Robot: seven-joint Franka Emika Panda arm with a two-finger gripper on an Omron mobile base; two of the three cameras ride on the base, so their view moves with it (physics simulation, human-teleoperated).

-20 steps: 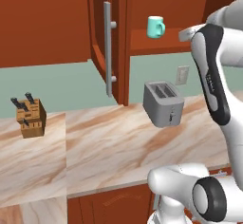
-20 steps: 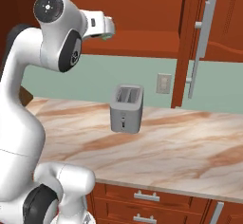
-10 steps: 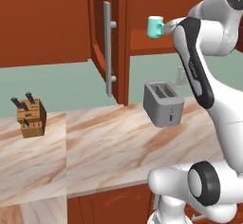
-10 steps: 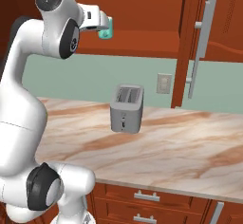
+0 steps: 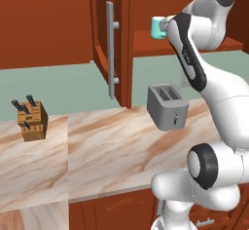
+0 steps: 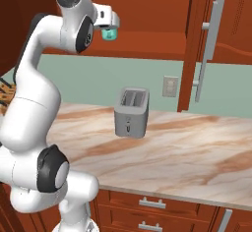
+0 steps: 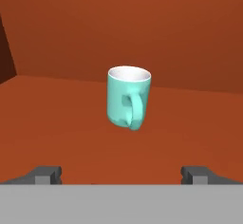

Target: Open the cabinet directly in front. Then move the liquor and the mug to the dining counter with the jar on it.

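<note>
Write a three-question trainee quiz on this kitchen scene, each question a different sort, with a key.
1. True or false: the gripper is shut on the teal ceramic mug.
2. Where does the mug stand? A) marble counter B) shelf of the reddish-brown wooden cabinet C) on the toaster
3. Fill in: beneath the cabinet stands a grey metal ____.

Key: 1 false, open and short of it; 2 B; 3 toaster.

The teal mug (image 7: 128, 103) stands upright on the shelf of the open cabinet (image 5: 109, 53), handle toward the camera.
</note>
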